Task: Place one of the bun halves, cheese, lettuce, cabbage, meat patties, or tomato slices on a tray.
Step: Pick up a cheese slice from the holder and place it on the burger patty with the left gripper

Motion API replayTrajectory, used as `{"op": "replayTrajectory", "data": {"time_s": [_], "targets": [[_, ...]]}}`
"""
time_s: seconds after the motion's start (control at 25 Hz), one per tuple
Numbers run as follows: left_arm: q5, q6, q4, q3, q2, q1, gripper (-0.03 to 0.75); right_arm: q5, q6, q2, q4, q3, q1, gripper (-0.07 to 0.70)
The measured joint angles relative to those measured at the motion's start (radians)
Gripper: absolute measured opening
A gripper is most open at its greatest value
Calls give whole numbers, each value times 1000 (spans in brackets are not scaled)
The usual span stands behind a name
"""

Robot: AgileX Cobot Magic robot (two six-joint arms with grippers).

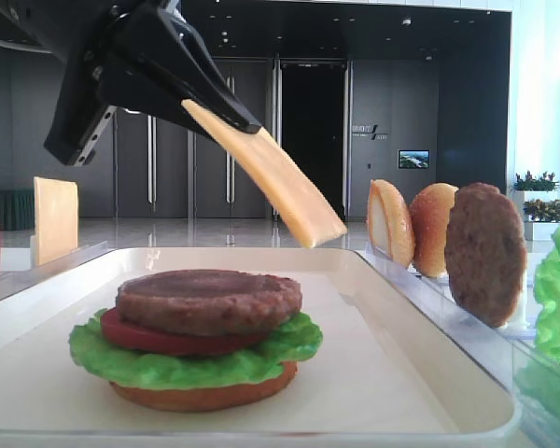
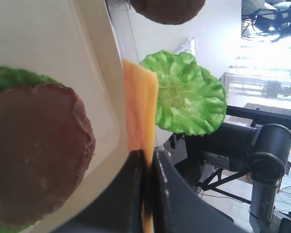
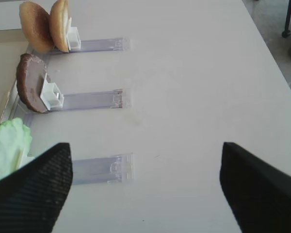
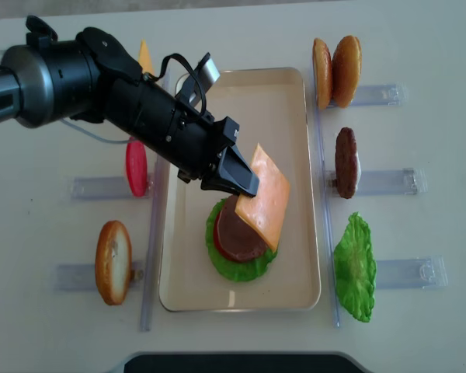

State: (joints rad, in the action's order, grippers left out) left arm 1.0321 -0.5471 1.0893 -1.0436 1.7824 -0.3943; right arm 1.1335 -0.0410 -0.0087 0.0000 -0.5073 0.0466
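Two cheese slices: one pinched by left gripper over tray; right gripper jaws apart, holding nothing.

You see only the two black fingertips of the right gripper, cropped at six o'clock; the stacked grey-brown patty lies half-hidden under the thin yellow-orange cheese slice.

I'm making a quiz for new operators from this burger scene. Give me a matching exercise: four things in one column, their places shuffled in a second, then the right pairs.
Things:
1. cheese
2. patty
3. tomato slice
4. bun bottom

Places:
A. on the tray, under the lettuce
B. top of the stack
C. held in the left fingers, in the air
D. between patty and lettuce

Pairs: 1-C, 2-B, 3-D, 4-A
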Motion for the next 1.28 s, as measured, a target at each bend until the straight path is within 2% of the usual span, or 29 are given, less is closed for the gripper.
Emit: {"op": "replayTrajectory", "data": {"time_s": [0.24, 0.4, 0.52, 0.68, 0.8, 0.92, 1.08, 1.28], "targets": [[-2, 71, -52, 0, 0, 0, 20, 0, 0, 0, 0, 0, 0, 587], [-40, 108, -60, 0, -21, 0, 20, 0, 0, 0, 0, 0, 0, 587], [-46, 121, -61, 3, -49, 0, 20, 0, 0, 0, 0, 0, 0, 587], [-61, 131, -52, 60, -63, 0, 20, 0, 0, 0, 0, 0, 0, 587], [-137, 124, -31, 161, -86, 0, 20, 0, 0, 0, 0, 0, 0, 587], [-204, 59, 48, 260, -146, 0, 20, 0, 0, 0, 0, 0, 0, 587], [-238, 25, 81, 294, -210, 0, 20, 0, 0, 0, 0, 0, 0, 587], [-244, 18, 91, 296, -221, 0, 20, 0, 0, 0, 0, 0, 0, 587]]}}
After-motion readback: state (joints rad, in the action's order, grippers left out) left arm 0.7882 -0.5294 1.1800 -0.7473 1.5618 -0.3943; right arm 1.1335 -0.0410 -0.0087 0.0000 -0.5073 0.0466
